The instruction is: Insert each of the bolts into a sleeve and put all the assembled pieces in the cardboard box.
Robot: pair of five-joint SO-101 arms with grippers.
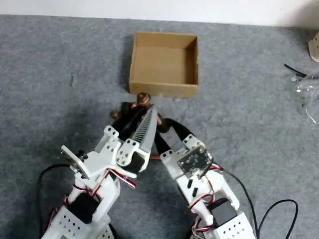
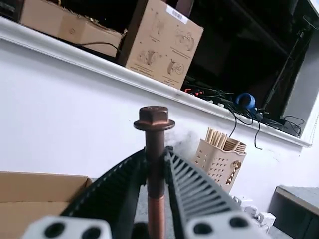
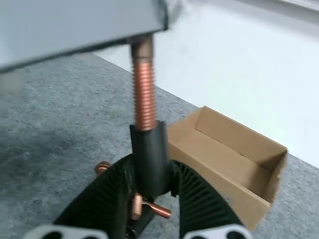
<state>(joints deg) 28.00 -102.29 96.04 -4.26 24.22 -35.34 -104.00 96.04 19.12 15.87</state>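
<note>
One copper bolt [image 2: 154, 122], pinched head-up in the left tool [image 2: 155, 152], had its threaded end in a black sleeve [image 3: 148, 142] pinched by the right tool [image 3: 150, 164], near the cardboard box [image 1: 164, 90].

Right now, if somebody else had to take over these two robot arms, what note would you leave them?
Left gripper: shut on a copper-coloured flanged bolt.
Right gripper: shut on a black cylindrical sleeve; the bolt's threaded end meets the sleeve's mouth.
Open brown cardboard box: nothing inside.
Done: nothing boxed yet.
Left: finish this insertion, box the piece, then deal with the loose copper bolts lying on the grey carpet.
</note>
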